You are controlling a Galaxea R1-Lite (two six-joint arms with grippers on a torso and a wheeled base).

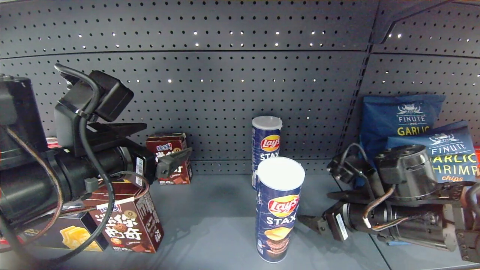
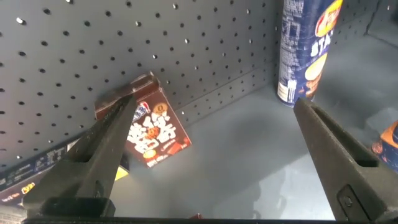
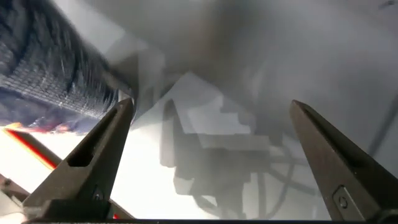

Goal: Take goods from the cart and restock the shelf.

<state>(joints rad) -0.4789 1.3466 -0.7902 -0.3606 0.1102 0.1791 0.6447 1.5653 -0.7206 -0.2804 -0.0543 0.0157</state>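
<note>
Two tall blue chip cans stand on the grey shelf point(image 1: 217, 210): one at the front point(image 1: 279, 210), one behind it by the pegboard point(image 1: 266, 144). My right gripper point(image 1: 309, 222) hovers low just right of the front can, open and holding nothing; in the right wrist view its fingers point(image 3: 93, 168) spread over bare shelf floor, with the can's blue side point(image 3: 50, 74) next to one finger. My left gripper point(image 1: 176, 159) is open in front of a brown cookie box point(image 1: 168, 157) at the back left. That box point(image 2: 155, 130) and the rear can point(image 2: 308, 50) appear beyond its spread fingers point(image 2: 99, 162).
A second brown cookie box point(image 1: 131, 221) and a black box with yellow print point(image 1: 63, 236) stand at the front left. Blue chip bags point(image 1: 405, 120) lean at the back right, behind my right arm. Bare shelf floor lies between the left boxes and the cans.
</note>
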